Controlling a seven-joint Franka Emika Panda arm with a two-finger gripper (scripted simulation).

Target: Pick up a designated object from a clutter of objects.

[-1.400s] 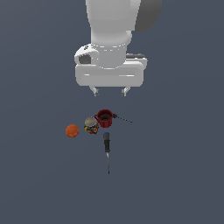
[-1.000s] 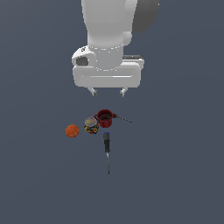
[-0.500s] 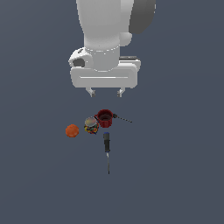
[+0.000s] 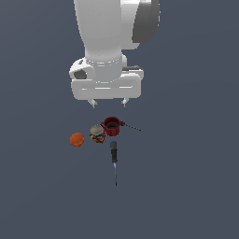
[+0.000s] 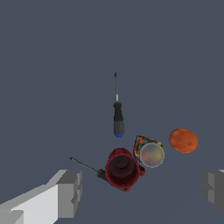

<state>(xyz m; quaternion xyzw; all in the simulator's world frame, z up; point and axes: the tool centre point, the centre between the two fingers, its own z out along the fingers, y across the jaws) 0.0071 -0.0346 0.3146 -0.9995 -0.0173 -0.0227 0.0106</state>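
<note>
Plain dark grey-blue floor point(image 4: 186, 186) — flat, uniform, unmarked surface.

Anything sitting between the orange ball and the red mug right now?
Yes. The multicoloured jar stands between the orange ball and the red mug, close against the mug, with bare floor on the ball's side. Both the exterior and wrist views show it.

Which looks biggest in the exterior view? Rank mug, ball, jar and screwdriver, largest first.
1. Screwdriver, longest by far, though thin.
2. Mug.
3. Ball and jar look alike; no ranking between them.
</note>
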